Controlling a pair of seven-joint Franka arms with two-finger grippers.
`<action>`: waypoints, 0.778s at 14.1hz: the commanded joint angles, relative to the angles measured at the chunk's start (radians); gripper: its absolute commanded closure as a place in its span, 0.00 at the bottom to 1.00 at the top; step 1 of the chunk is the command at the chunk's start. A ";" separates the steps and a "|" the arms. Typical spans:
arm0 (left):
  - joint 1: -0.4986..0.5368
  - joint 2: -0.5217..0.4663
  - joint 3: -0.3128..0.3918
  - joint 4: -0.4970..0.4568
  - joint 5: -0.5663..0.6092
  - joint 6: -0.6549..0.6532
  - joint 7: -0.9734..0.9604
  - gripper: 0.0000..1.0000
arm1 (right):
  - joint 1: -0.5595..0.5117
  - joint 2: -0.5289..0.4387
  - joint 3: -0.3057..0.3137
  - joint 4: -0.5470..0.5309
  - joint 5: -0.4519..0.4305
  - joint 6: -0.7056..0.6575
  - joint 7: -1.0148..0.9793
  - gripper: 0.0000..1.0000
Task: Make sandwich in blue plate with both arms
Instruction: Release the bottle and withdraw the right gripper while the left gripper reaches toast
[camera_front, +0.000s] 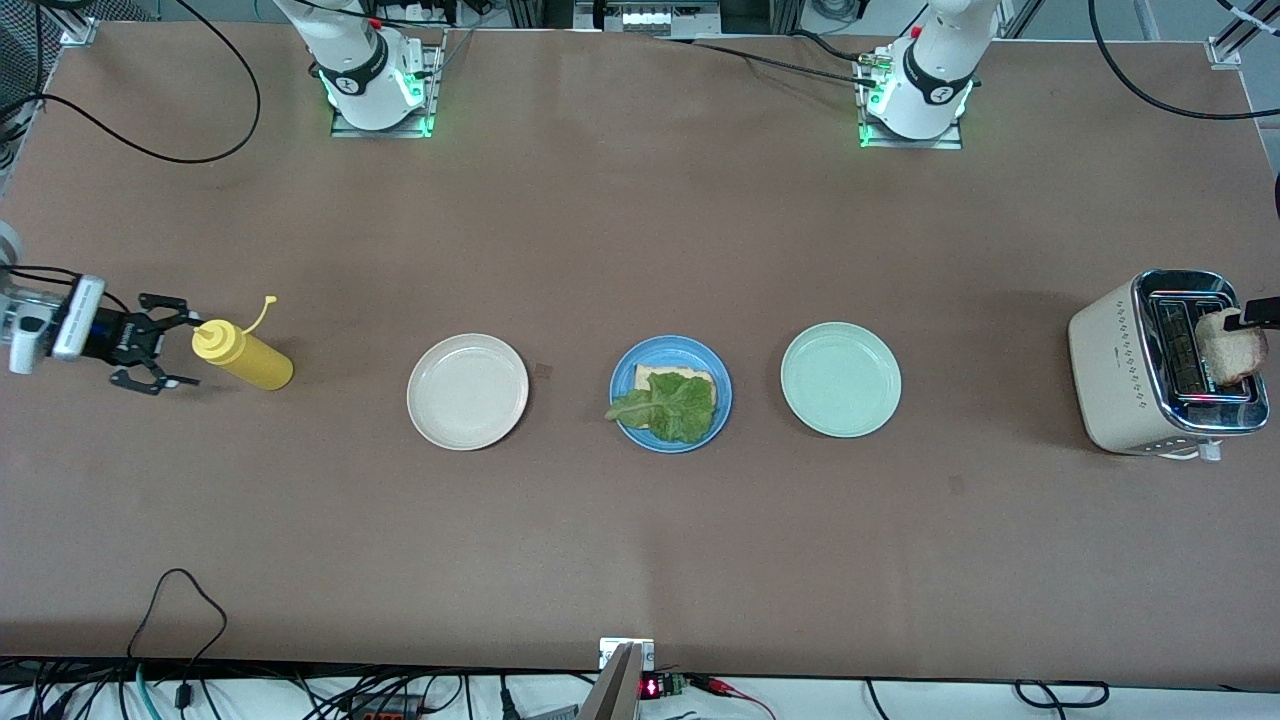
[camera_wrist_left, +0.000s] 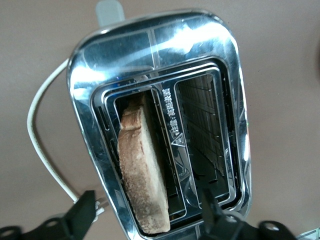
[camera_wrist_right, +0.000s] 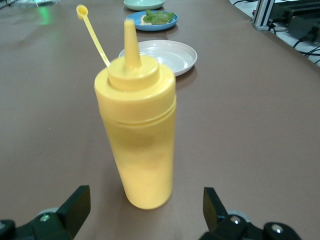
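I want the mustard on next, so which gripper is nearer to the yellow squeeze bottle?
The right. The right gripper, open, is right beside the yellow squeeze bottle at the right arm's end of the table. The left gripper is over the toaster at the left arm's end, around the bread slice.

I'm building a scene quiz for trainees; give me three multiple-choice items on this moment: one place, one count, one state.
1. The second bread slice stands:
A in the toaster
B on the cream-white plate
C on the table

2. Plates on the table:
A two
B three
C four

3. The blue plate holds:
A nothing
B a finished sandwich
C bread with a lettuce leaf on top

Key: 1 A, the slice sticks out of a toaster slot; 2 B, cream-white, blue and pale green plate lie in a row; 3 C, no top slice covers the lettuce.
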 joint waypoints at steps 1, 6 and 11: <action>0.007 -0.010 -0.010 -0.005 -0.018 -0.004 0.015 0.33 | -0.034 -0.090 0.012 0.007 -0.060 -0.036 0.088 0.00; 0.007 -0.003 -0.010 0.003 -0.049 0.045 0.007 0.50 | -0.028 -0.243 0.019 0.036 -0.120 -0.146 0.411 0.00; 0.018 0.009 -0.010 0.000 -0.057 0.088 0.006 0.57 | 0.098 -0.400 0.020 0.108 -0.189 -0.252 0.798 0.00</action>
